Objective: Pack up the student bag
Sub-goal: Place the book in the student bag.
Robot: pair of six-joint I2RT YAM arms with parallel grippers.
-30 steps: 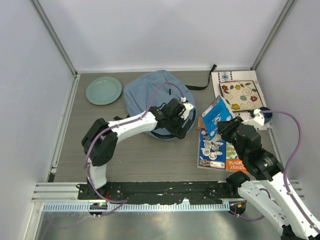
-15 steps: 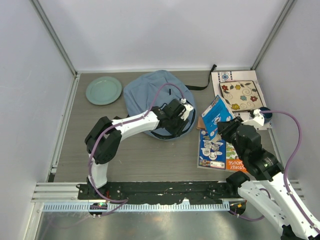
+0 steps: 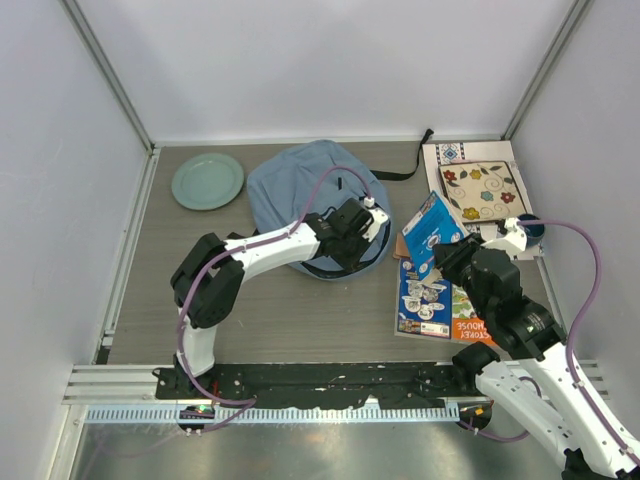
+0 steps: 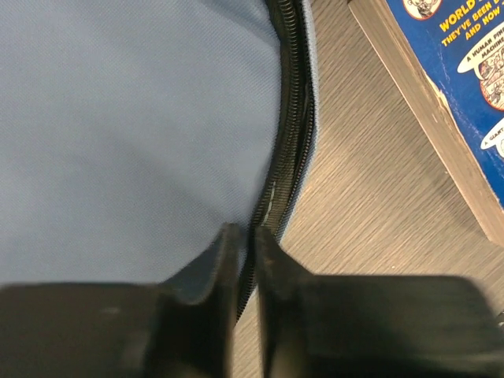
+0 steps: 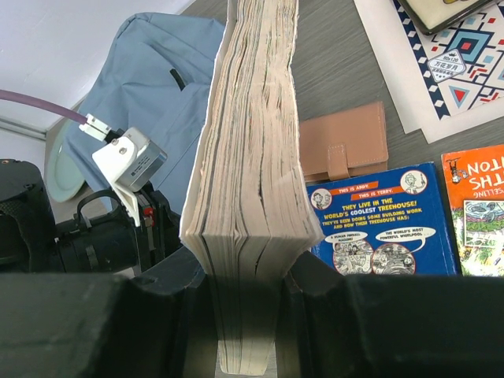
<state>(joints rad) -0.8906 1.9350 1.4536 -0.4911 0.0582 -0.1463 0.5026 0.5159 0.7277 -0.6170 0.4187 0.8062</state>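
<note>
Left gripper pinches the student bag at its zipper, nearly closed; lift that edge high before the right gripper feeds in its clamped book

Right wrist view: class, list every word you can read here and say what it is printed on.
"THIS IS ANDY." and "THIS IS TERRY.": top of the flat blue paperback book.
"THEY LIVE IN THE WORLD'S COOLEST TREEHOUSE!": same blue cover.
Letters ending in "TON", the rest unclear: orange paperback book.
"A HUMAN PINBALL MACHINE!" and "THE WORLD'S MOST POWERFUL WHIRLPOOL!": speech bubbles on the blue cover.
Small label on the white patterned sheet: too small to read.
</note>
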